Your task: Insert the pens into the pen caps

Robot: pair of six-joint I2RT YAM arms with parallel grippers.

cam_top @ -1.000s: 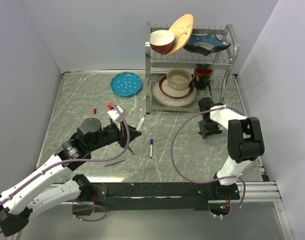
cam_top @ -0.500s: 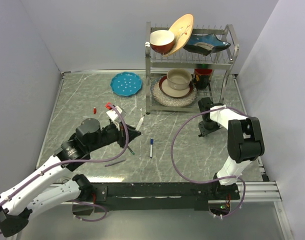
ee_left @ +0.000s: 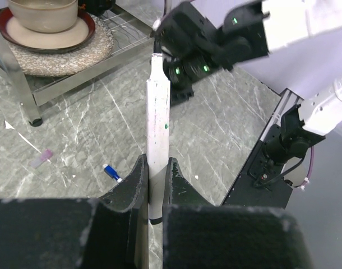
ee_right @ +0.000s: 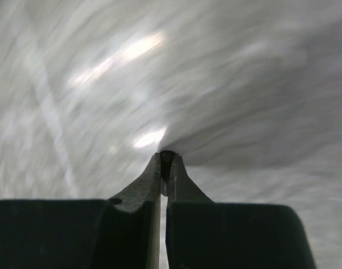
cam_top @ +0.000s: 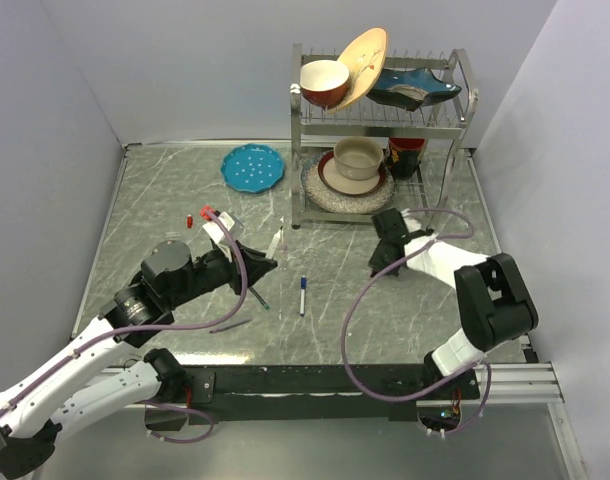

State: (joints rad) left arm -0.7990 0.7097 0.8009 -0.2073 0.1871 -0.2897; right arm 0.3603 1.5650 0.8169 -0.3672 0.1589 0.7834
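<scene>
My left gripper [ee_left: 155, 168] is shut on a white-barrelled pen [ee_left: 158, 123] that sticks out forward, its tip pointing at the right arm's wrist [ee_left: 204, 50]. In the top view the left gripper [cam_top: 265, 266] is left of centre. My right gripper [cam_top: 381, 264] is shut on a small dark cap [ee_right: 167, 157]; its wrist view is smeared by motion. On the table lie a blue-ended pen [cam_top: 303, 295], a dark green pen [cam_top: 259, 297], and a red cap [cam_top: 189, 221]. The blue end also shows in the left wrist view [ee_left: 111, 172].
A metal dish rack [cam_top: 451, 125] with bowls and plates stands at the back right. A blue plate [cam_top: 253, 167] lies at the back, left of the rack. Purple cables loop from both arms over the table.
My right gripper has swung a little left near the rack, towards the table's middle. My left gripper with the pen has shifted slightly left and up.
</scene>
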